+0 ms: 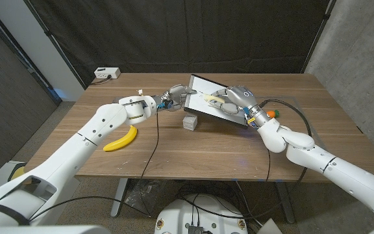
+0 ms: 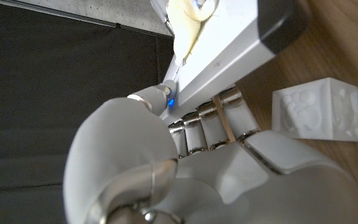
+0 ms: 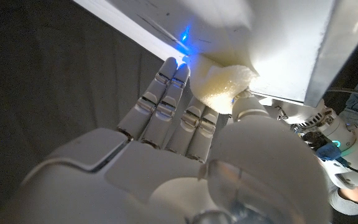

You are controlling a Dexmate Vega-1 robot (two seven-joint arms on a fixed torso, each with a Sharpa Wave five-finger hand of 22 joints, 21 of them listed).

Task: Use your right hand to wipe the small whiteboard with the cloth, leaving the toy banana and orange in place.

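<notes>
Pressing the cloth [image 1: 214, 100] onto the tilted whiteboard [image 1: 206, 91], the right hand [image 1: 237, 99] holds it while the left hand [image 1: 171, 99] grips the board's left edge near the desk's [image 1: 193, 149] far edge.

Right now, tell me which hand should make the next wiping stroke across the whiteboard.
The right hand. It already presses the cloth against the whiteboard. The left hand grips the board's edge, probably steadying it, and has no cloth.

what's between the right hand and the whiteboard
The pale yellow cloth: the right hand presses it against the whiteboard, seen in the right wrist view.
</notes>
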